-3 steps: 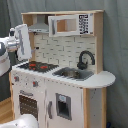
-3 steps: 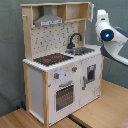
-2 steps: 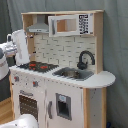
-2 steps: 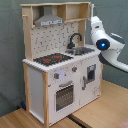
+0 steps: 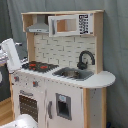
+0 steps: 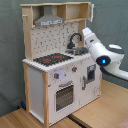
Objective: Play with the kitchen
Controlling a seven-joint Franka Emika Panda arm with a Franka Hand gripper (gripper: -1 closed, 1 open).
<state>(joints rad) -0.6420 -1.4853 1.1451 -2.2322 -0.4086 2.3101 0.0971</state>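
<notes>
Grey curtain; arm (image 6: 102, 52) beside kitchen (image 6: 57, 75).

A lab-like test space (grey curtain (image 5: 115, 45) backdrop, wooden table (image 6: 95, 112)) around the kitchen (image 6: 55, 75).

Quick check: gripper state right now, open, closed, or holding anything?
Gripper: open, holding nothing; the arm reaches toward the kitchen at the sink.
</notes>
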